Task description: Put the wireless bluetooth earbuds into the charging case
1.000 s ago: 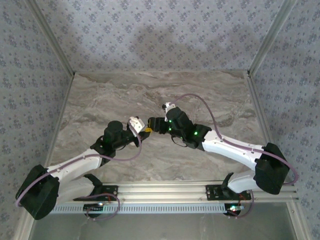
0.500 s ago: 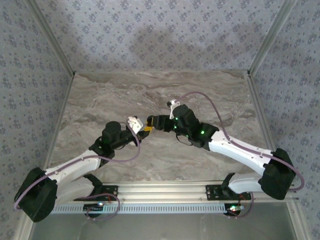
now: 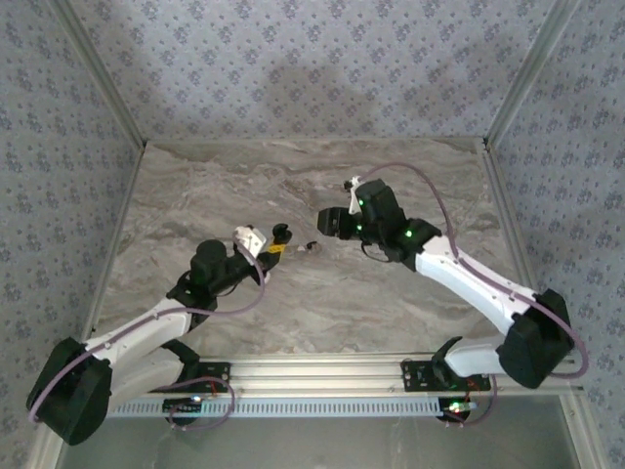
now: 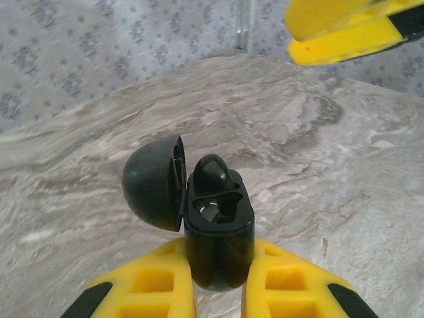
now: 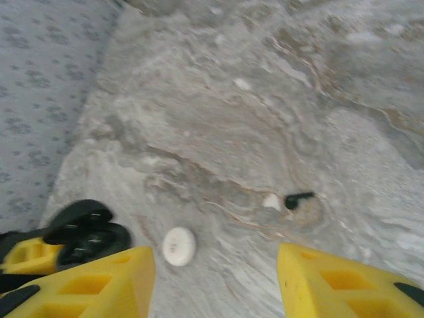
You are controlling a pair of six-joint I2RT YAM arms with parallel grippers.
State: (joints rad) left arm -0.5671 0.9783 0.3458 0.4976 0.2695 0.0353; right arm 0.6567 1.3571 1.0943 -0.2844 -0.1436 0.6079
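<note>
Blurrily, right jaws gape near a dark earbud (image 5: 299,197); left jaws pinch the half-hidden charging case (image 4: 217,225).

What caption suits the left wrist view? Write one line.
Left gripper grips the open black charging case: one earbud seated, the other slot empty, marble table behind.

table (image 5: 265,99): marble top | on it: white round disc (image 5: 179,246); small black earbud (image 5: 299,197); white fleck (image 5: 271,201) beside it
</note>
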